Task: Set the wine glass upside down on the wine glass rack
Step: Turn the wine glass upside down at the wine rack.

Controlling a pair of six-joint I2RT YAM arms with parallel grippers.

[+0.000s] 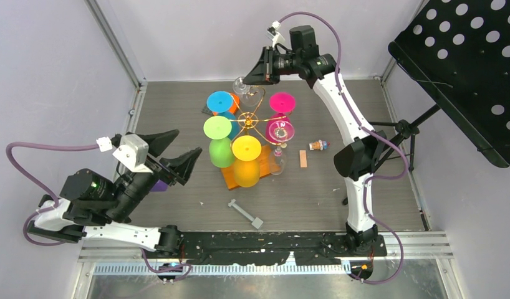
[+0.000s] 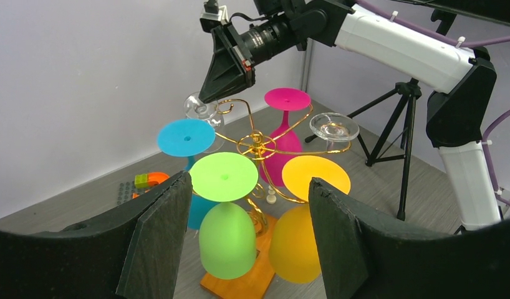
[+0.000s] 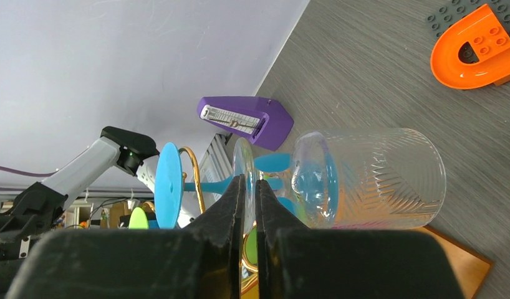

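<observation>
The clear wine glass (image 1: 242, 85) hangs bowl-down at the far arm of the gold wire wine glass rack (image 1: 247, 119), which stands on an orange wooden base (image 1: 230, 178). My right gripper (image 1: 255, 78) is shut on the glass's flat foot (image 3: 243, 163). In the right wrist view the ribbed bowl (image 3: 371, 177) sticks out past the right gripper (image 3: 249, 184), beside a gold rack arm (image 3: 193, 174). The left wrist view shows the glass (image 2: 202, 109) at the right gripper (image 2: 209, 93). My left gripper (image 1: 189, 143) is open and empty, left of the rack (image 2: 259, 143).
Blue (image 1: 220, 101), green (image 1: 217, 128), yellow (image 1: 246, 148) and magenta (image 1: 282, 102) glasses and another clear one (image 2: 332, 126) hang on the rack. A purple metronome (image 3: 246, 118), orange brick (image 3: 474, 53), small bottle (image 1: 318, 145), wood block (image 1: 302, 159) and grey tool (image 1: 246, 213) lie around. A black music stand (image 1: 471, 68) stands right.
</observation>
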